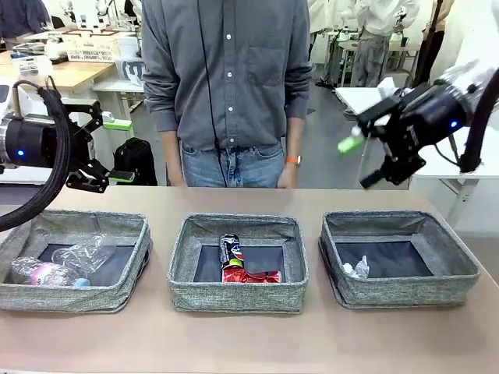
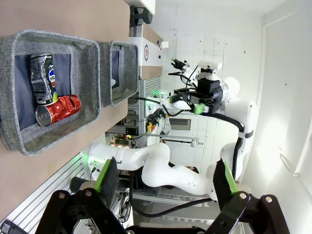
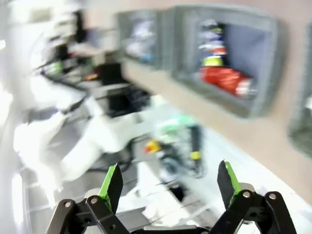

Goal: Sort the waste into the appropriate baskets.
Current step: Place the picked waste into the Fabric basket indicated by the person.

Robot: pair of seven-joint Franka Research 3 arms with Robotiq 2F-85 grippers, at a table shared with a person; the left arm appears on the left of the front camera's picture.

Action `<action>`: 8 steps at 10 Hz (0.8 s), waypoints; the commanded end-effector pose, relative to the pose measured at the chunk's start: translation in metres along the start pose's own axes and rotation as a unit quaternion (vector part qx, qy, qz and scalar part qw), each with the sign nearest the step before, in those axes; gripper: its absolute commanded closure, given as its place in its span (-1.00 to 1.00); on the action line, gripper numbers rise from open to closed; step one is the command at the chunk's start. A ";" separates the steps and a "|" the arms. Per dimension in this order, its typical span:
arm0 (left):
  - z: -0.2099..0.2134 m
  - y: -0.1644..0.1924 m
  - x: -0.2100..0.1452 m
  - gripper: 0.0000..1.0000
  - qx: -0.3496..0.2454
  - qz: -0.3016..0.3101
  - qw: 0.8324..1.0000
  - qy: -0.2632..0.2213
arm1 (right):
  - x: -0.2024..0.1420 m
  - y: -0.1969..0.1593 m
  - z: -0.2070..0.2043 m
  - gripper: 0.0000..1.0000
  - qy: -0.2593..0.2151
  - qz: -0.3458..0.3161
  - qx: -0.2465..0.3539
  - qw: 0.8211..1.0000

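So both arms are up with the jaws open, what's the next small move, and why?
Probably none beyond holding both arms clear. The plastic bottles lie in the left basket, the dark can and red can in the middle basket, and the foil ball in the right basket. The left gripper and right gripper hold nothing.

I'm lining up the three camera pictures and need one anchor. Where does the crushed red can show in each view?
Front view: the red can lies at the near end of the middle basket, below the dark printed can.
Left wrist view: upper left, lying in the nearer basket beside the dark can.
Right wrist view: blurred, upper right, lying in a basket.
Shared landmark: the grey woven middle basket holding both cans.
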State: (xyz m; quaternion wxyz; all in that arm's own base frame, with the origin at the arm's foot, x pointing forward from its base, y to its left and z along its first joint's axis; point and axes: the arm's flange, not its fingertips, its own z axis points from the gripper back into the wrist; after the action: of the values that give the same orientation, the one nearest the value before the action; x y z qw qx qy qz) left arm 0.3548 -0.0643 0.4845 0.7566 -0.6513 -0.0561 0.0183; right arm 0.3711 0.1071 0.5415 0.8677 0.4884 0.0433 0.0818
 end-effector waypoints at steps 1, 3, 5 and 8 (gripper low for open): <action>-0.002 -0.003 -0.001 -1.00 -0.006 0.002 1.000 -0.006 | 0.013 -0.017 -0.005 -1.00 0.037 -0.058 0.289 0.955; -0.002 -0.003 -0.001 -1.00 -0.006 0.002 1.000 -0.006 | 0.003 0.000 0.001 -1.00 0.013 -0.004 0.083 0.996; -0.002 -0.003 -0.001 -1.00 -0.006 0.002 1.000 -0.006 | 0.003 0.000 0.001 -1.00 0.013 -0.004 0.083 0.996; -0.002 -0.003 -0.001 -1.00 -0.006 0.002 1.000 -0.006 | 0.003 0.000 0.001 -1.00 0.013 -0.004 0.083 0.996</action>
State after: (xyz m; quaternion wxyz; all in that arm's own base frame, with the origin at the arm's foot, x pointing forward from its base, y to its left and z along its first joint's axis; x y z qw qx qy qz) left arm 0.3548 -0.0644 0.4845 0.7566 -0.6512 -0.0560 0.0183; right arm 0.3720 0.1071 0.5405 0.8202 0.5618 0.0706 0.0811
